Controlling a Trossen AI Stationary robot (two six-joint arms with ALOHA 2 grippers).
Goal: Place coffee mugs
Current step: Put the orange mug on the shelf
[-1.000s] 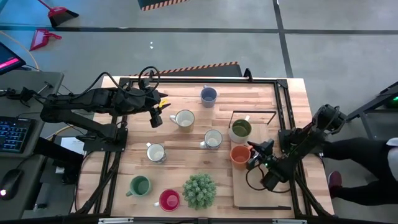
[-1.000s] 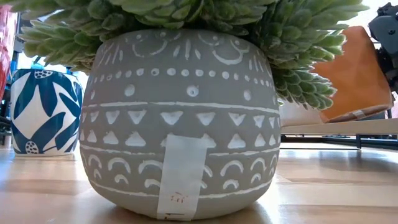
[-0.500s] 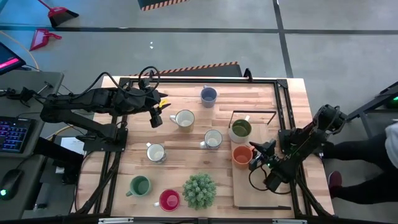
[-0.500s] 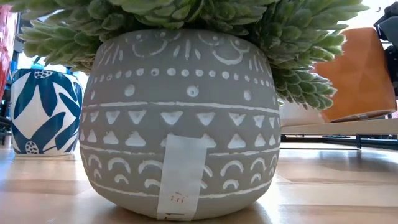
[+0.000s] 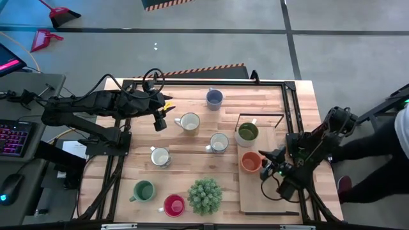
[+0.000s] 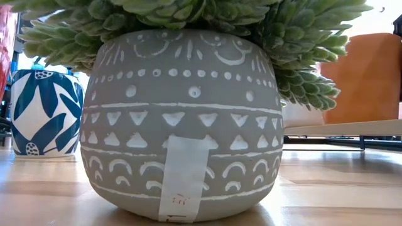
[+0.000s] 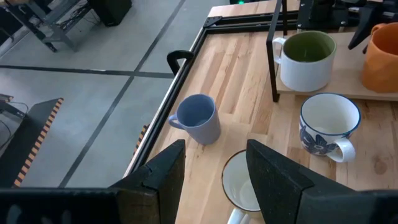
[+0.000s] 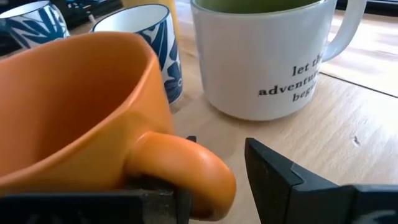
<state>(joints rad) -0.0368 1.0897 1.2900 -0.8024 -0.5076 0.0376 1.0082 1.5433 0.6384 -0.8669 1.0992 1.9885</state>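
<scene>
The orange mug (image 5: 250,161) stands upright on the light board (image 5: 275,201) at the table's right, also seen in the low view (image 6: 367,78). My right gripper (image 5: 268,168) is open at the mug's right side, with the handle (image 8: 186,171) between its fingers. The olive-lined white mug (image 5: 247,133) stands on the board just beyond. My left gripper (image 5: 161,120) is open and hovers left of a white mug (image 5: 189,121). The blue-grey mug (image 5: 214,98), a blue-patterned mug (image 5: 218,142), another white one (image 5: 160,156), a green one (image 5: 144,190) and a red one (image 5: 173,205) stand on the table. My right gripper comes level from the table's right at the orange mug's handle (image 8: 205,180). The handle lies against one finger (image 8: 181,199), while the other finger (image 8: 277,177) stands apart from it. The mug rests on its base on the board.
A spiky green plant in a grey patterned pot (image 5: 205,195) stands near the table's near edge and fills the low view (image 6: 182,119). A black wire frame (image 5: 261,116) stands on the board's far end. A person's legs (image 5: 377,144) show beyond the table's right side.
My right gripper has moved a little toward the table's near and right edges, taking the orange mug along the board. The mug, tilted a second ago, has come down and now stands upright.
</scene>
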